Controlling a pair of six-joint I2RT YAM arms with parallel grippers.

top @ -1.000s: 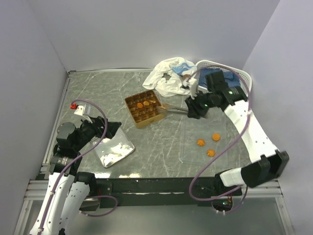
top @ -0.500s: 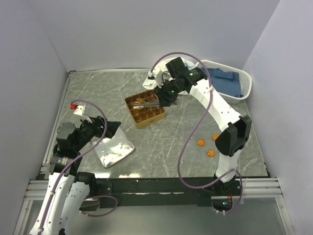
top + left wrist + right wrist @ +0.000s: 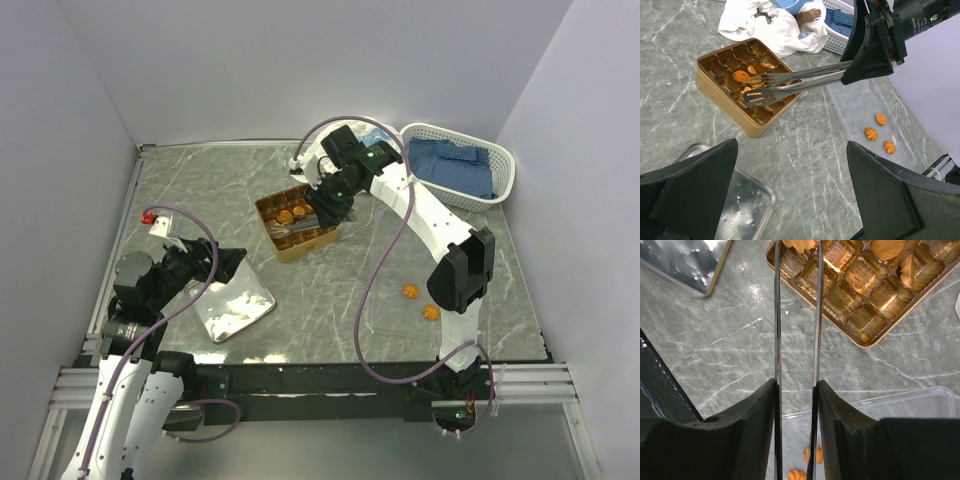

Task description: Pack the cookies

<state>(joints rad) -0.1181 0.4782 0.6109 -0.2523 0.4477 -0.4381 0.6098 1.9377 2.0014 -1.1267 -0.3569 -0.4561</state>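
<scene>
The golden divided tin sits mid-table. My right gripper is shut on metal tongs whose tips reach into the tin. In the right wrist view the tongs run up from my gripper, and a cookie shows between their tips over the tin; whether it is gripped I cannot tell. Other cookies lie in the tin's cells. More cookies lie on a clear tray. My left gripper is open and empty, apart from the tin.
A shiny metal tray lies just in front of the left gripper. A white basket with blue cloth stands at the back right. A crumpled white cloth lies behind the tin. Walls close in the table on three sides.
My right arm has swung left with the tongs, from beside the clear tray to over the tin. The left arm has not moved.
</scene>
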